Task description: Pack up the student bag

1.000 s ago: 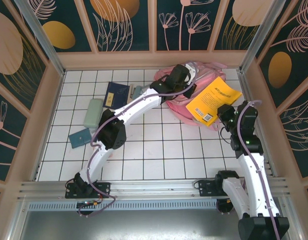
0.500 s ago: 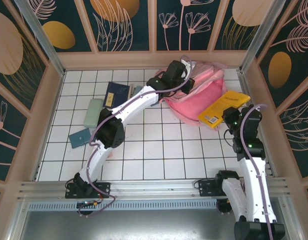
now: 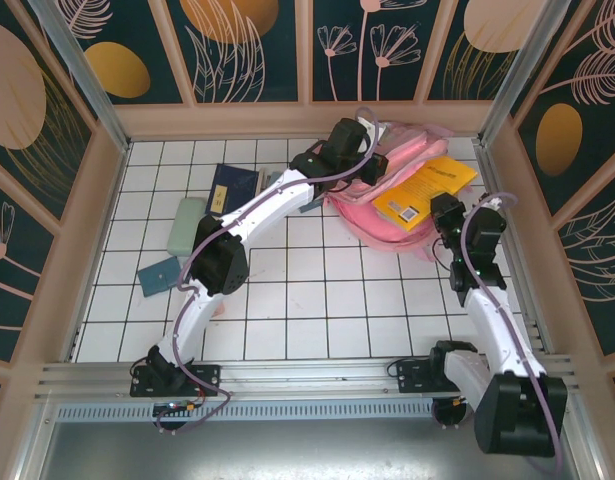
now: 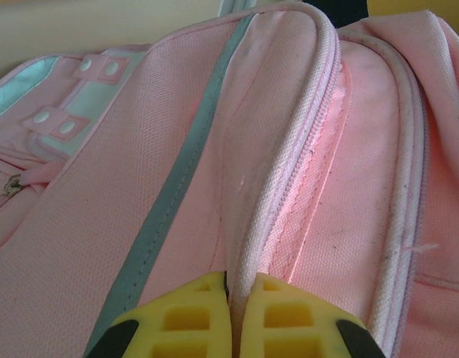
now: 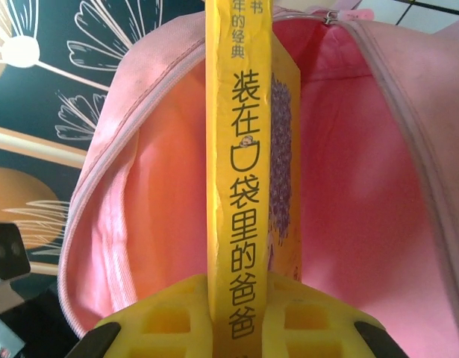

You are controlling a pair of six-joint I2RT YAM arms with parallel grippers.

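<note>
Fingers (image 4: 186,317) of left gripper (image 4: 235,287) pinch the zipper rim of the student bag (image 4: 125,224), which stretches ahead of them; right gripper (image 5: 239,298) clamps a yellow book (image 5: 240,171), far end at the bag mouth. Bag looks soft, floppy, light: hold the corded rim, not panels.

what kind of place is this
Probably a staged robot test booth: gridded white table, flower-print panels walling it in, two arms bolted to a rail at its near edge.
</note>
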